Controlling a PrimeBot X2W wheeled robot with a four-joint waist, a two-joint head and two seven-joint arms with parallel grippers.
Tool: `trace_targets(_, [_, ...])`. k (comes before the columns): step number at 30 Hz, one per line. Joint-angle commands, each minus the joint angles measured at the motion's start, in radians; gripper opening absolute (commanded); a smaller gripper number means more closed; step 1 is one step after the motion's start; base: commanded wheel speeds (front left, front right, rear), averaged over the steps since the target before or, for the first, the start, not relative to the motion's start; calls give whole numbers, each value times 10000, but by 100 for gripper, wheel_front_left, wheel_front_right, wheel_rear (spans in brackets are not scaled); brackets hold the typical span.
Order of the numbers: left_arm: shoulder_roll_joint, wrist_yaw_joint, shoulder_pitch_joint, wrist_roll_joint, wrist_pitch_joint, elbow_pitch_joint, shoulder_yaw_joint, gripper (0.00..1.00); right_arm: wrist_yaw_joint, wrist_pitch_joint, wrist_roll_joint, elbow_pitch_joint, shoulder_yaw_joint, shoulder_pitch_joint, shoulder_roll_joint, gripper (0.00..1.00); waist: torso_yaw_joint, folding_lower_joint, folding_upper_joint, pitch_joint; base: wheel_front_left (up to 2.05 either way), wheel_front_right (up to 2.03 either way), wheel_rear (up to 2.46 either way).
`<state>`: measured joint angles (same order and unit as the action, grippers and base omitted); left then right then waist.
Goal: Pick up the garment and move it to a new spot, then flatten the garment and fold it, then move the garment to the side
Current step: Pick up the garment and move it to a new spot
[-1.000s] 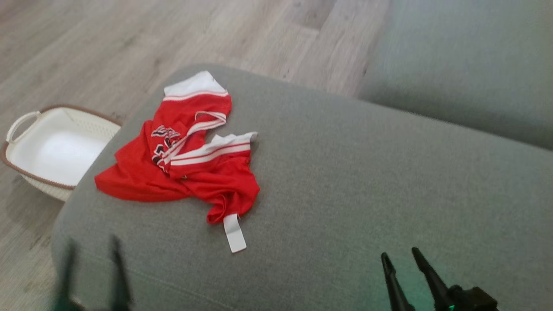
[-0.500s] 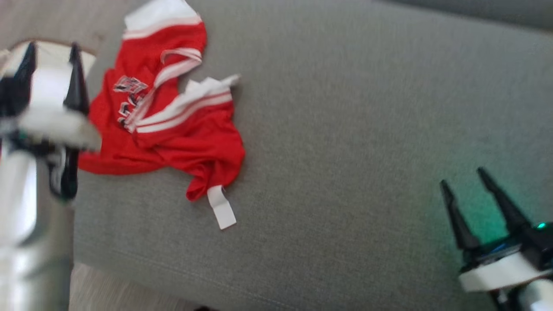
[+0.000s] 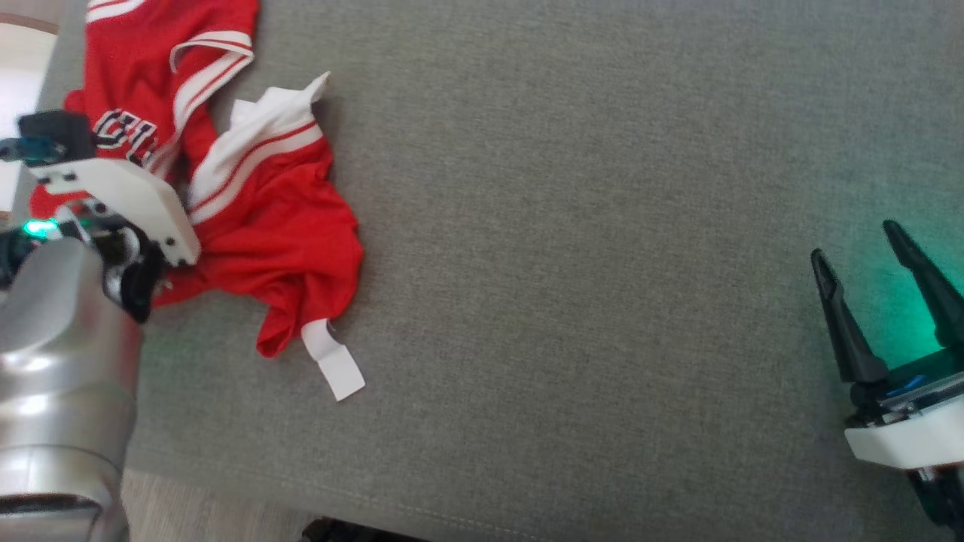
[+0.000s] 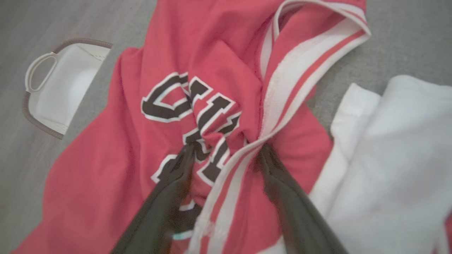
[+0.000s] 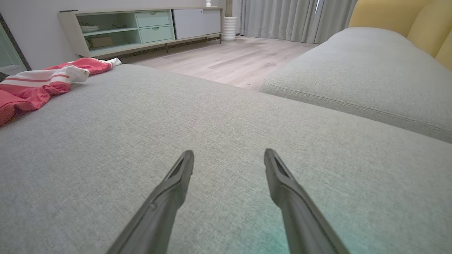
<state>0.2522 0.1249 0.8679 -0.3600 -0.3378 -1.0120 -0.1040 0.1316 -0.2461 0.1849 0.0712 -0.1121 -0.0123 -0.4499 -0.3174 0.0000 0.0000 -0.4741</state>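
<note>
A crumpled red garment [image 3: 271, 226] with white striped trim and black lettering lies at the left end of a grey cushion [image 3: 602, 226]. Its white tag [image 3: 335, 369] sticks out toward me. My left arm's white wrist [image 3: 113, 196] hangs over the garment's left part and hides the fingers in the head view. In the left wrist view, my left gripper [image 4: 226, 148] is open, its tips pressed into the garment [image 4: 116, 169] on either side of a bunched ridge with lettering. My right gripper [image 3: 856, 242] is open above bare cushion at the far right, well away from the garment [image 5: 31, 84].
A white basket [image 4: 60, 91] with a brown rim stands on the wood floor beside the cushion's left end. A second grey cushion [image 5: 353, 70] lies to the right. A low cabinet [image 5: 141, 28] lines the far wall.
The head camera has tilted down and closer, shifting the whole picture. My left arm has come forward over the garment and lowered its fingers into the cloth. The right gripper sits higher in view.
</note>
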Motion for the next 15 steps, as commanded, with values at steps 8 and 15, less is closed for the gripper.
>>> trace_targets(8, [964, 54, 898, 300, 2476, -295, -424, 0, -9, 8, -23, 287, -107, -2, 24, 100, 151, 0, 0, 63, 0, 0, 0])
trace_targets(15, [1364, 56, 2044, 282, 3936, 106, -1284, 0, -9, -123, 63, -484, -608, 359, 787, 100, 488, 0, 0, 1542, 0, 0, 0])
